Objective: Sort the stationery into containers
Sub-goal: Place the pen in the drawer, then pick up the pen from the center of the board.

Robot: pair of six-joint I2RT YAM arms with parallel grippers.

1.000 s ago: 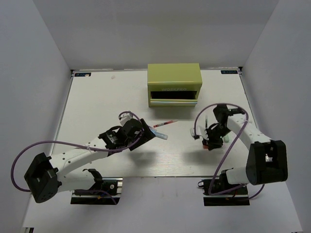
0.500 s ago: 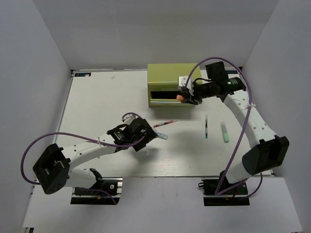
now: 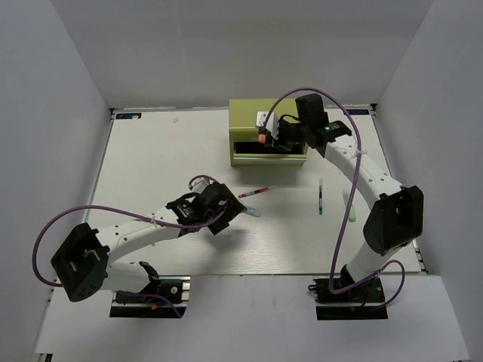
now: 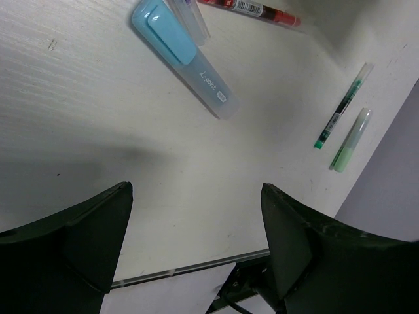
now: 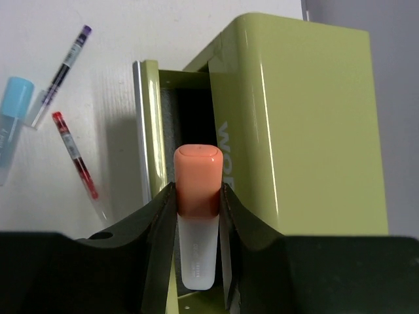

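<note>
One olive-green metal cabinet [image 3: 249, 113]. Three pens: red pen [image 5: 75, 157], purple-tipped pen [image 5: 65, 55], dark pen [image 4: 340, 108]. Three markers: orange marker [image 5: 196, 190], pale green marker [image 4: 350, 140], light blue marker [image 4: 180, 55].

A white table [image 3: 151, 158] with a faint wood grain — fine streaks and a few tiny specks show on it in the left wrist view. Plain pale walls [image 3: 45, 113] stand along its left, far and right edges. Small dark labels [image 3: 128, 115] sit at its two far corners.

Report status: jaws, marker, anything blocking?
Right jaws shut on orange marker, at olive cabinet's open drawer. Left jaws open, empty, near blue highlighter. Nothing blocking drawer.
</note>
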